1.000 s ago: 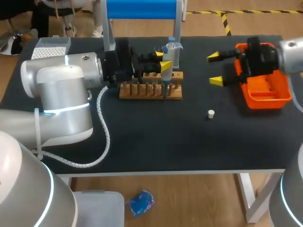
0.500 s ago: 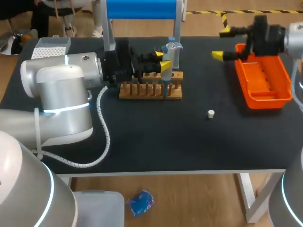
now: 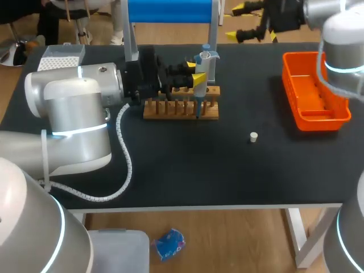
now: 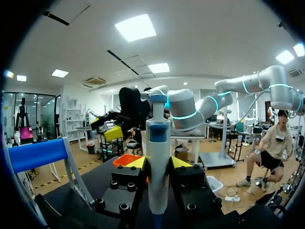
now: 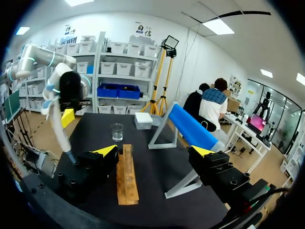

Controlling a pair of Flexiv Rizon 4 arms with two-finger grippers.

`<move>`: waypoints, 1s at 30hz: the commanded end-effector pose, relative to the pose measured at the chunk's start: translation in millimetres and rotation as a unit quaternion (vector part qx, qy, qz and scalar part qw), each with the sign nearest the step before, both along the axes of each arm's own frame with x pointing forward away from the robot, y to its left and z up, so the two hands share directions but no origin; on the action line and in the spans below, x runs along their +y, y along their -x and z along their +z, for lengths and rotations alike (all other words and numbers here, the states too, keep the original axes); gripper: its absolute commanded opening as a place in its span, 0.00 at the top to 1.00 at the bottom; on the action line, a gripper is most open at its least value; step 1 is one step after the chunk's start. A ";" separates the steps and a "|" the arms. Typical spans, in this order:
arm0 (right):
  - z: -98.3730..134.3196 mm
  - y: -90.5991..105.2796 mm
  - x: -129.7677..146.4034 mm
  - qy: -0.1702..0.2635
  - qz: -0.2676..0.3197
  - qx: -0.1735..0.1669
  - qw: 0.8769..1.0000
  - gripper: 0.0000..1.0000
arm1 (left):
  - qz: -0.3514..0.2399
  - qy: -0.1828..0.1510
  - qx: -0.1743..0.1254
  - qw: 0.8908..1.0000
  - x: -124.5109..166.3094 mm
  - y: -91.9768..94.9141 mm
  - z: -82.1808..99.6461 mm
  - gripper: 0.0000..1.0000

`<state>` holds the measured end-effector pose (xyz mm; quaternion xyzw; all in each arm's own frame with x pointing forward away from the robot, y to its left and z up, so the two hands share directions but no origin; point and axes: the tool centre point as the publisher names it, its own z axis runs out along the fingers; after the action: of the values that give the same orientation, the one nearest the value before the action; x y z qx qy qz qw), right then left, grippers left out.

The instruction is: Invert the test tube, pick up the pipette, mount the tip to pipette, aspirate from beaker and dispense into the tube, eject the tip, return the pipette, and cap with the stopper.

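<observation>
My left gripper [image 3: 197, 73] is shut on the white and blue pipette [image 3: 203, 68], held upright over the right end of the wooden tube rack [image 3: 181, 108]. In the left wrist view the pipette [image 4: 157, 157] stands between the yellow fingertips [image 4: 136, 163]. My right gripper [image 3: 245, 23] is open and holds nothing, high above the table's far edge. Seen from the right wrist, that gripper [image 5: 155, 151] looks along the rack [image 5: 126, 176] toward the glass beaker [image 5: 116, 131]. The small white stopper [image 3: 253, 136] lies on the mat, right of the rack.
An orange tray [image 3: 315, 94] sits at the right of the table. A white tip box [image 3: 62, 57] stands at the far left corner. A blue-topped metal stand [image 3: 170, 11] rises behind the rack. My left arm's bulk [image 3: 79, 108] covers the table's left part.
My right arm has swung from above the orange tray up and away to the table's far edge, its gripper still open. The left arm and pipette have not moved.
</observation>
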<state>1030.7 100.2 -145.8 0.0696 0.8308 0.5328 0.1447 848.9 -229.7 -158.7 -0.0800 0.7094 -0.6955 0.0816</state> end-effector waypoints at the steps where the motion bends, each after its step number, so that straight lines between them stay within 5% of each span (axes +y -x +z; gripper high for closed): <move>1: -5.8 -31.2 29.4 0.012 0.008 0.008 1.000 0.00 | 0.002 0.001 -0.001 1.000 -0.7 0.4 -0.5 1.00; 13: -26.2 -38.7 37.7 0.028 -0.018 0.020 0.999 0.00 | 0.002 0.001 -0.001 1.000 -0.7 0.4 -0.5 1.00; 30: -24.6 -38.7 36.2 0.018 -0.015 0.010 1.000 0.00 | 0.002 0.001 -0.001 1.000 -0.7 0.4 -0.5 1.00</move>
<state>1069.3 137.5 -171.1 0.0853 0.8396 0.5161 0.1467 849.0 -229.6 -158.7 -0.0800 0.7094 -0.6955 0.0816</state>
